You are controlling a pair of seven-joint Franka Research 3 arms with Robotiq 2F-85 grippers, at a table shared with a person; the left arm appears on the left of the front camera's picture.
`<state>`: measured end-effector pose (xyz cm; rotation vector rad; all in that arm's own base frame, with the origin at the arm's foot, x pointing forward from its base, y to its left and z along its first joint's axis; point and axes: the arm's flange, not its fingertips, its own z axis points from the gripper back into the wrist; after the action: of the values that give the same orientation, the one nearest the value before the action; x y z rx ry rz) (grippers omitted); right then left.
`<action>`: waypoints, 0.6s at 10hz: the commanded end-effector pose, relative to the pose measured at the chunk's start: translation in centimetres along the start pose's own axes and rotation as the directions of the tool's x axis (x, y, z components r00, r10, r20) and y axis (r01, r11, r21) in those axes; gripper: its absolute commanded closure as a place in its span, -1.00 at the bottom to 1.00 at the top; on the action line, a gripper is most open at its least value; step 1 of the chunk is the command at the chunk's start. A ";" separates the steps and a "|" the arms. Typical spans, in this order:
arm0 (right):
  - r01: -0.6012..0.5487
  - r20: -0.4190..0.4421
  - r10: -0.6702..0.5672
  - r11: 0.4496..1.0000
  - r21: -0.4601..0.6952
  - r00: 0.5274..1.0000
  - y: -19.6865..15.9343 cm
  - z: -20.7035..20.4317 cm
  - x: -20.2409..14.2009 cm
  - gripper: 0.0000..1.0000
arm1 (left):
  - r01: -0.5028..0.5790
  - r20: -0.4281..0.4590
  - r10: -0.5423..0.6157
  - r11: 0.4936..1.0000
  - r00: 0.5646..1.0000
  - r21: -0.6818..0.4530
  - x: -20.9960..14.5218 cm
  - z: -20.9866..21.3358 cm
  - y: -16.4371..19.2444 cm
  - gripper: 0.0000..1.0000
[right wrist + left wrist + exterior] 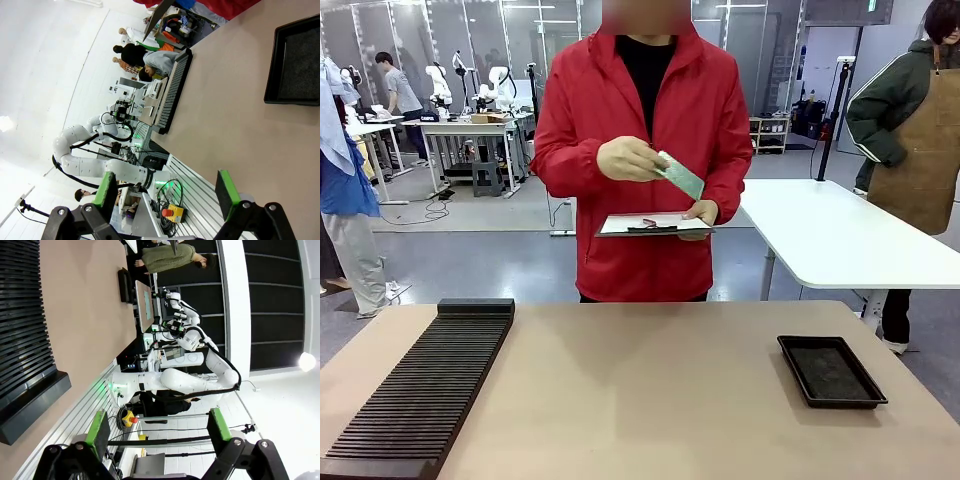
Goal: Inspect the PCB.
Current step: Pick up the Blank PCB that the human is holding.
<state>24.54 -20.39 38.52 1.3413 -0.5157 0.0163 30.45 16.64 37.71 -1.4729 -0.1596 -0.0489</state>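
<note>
1. Left end effector: jaws wide, nothing between the green pads, touching nothing.
2. Right end effector: likewise wide and unloaded.
3. Worktop: slotted black rack at the left, shallow black tray at the right.
4. Far side: the person held the PCB tilted in one hand, just above a clipboard carried in the other.
5. Judgement: the inspection step lay with the person. The next move probably calls for the board to come down within reach before either arm acts.
</note>
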 end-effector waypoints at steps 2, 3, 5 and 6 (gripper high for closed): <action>0.000 0.005 0.000 1.000 0.002 1.000 0.1 0.1 0.0 -1.00 | 0.002 0.001 -0.002 1.000 1.000 0.001 0.0 0.0 -0.1 -1.00; 0.000 0.005 0.000 1.000 0.002 1.000 0.1 0.1 0.0 -1.00 | 0.002 0.001 -0.002 1.000 1.000 0.001 0.0 0.0 -0.1 -1.00; 0.000 0.005 0.000 1.000 0.002 1.000 0.1 0.1 0.0 -1.00 | 0.002 0.001 -0.002 1.000 1.000 0.001 0.0 0.0 -0.1 -1.00; 0.000 0.005 0.000 1.000 0.002 1.000 0.1 0.1 0.0 -1.00 | 0.002 0.001 -0.002 1.000 1.000 0.001 0.0 0.0 -0.1 -1.00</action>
<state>24.54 -20.39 38.52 1.3413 -0.5157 0.0163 30.45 16.64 37.71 -1.4729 -0.1596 -0.0489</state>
